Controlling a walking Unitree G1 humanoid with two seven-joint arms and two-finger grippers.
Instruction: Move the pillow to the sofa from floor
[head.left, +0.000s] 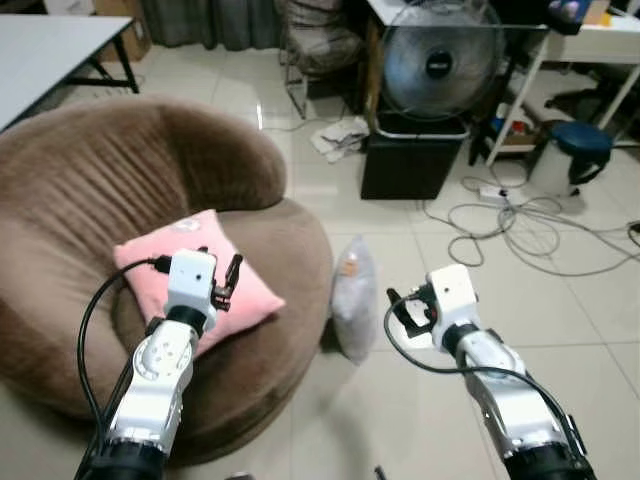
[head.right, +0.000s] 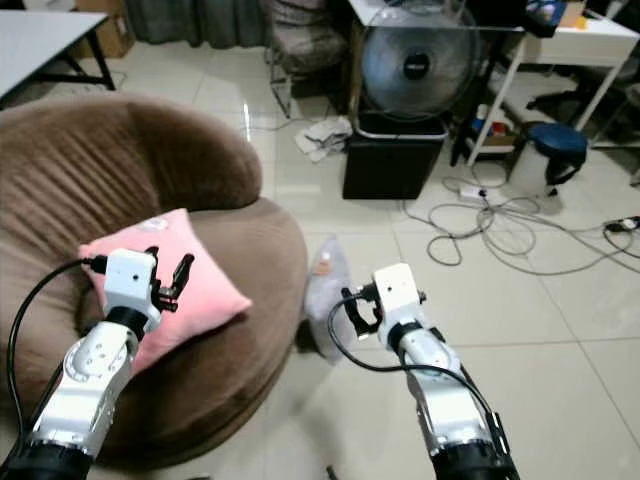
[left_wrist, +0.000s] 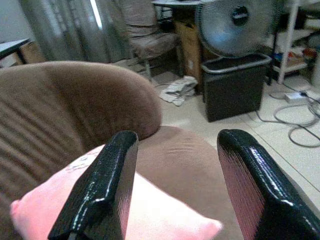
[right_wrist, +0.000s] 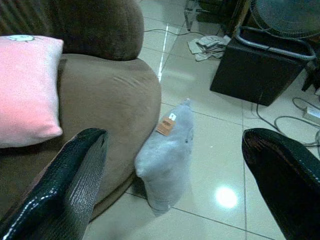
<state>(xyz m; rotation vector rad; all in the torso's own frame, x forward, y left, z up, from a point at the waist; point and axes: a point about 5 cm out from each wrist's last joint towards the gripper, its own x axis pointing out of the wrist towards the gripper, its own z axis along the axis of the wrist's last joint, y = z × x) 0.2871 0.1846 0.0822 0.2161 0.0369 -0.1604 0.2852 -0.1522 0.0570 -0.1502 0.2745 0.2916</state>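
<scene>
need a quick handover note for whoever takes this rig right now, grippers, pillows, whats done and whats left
Left gripper: open, holding nothing, above the pink pillow that lies on the brown sofa.
Right gripper: open, holding nothing, in the air facing the grey pillow.
Grey pillow stands on the tiled floor, leaning against the sofa's edge.
Done: nothing on the grey pillow yet.
Left: reach it, grip it, lift it onto the sofa seat.

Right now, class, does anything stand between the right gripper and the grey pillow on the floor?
Nothing visible does. The grey pillow stands on the tiles, leaning against the brown sofa, and the right gripper hangs open just beside it with bare floor between. The pink pillow already lies on the seat, beneath the open left gripper.
</scene>
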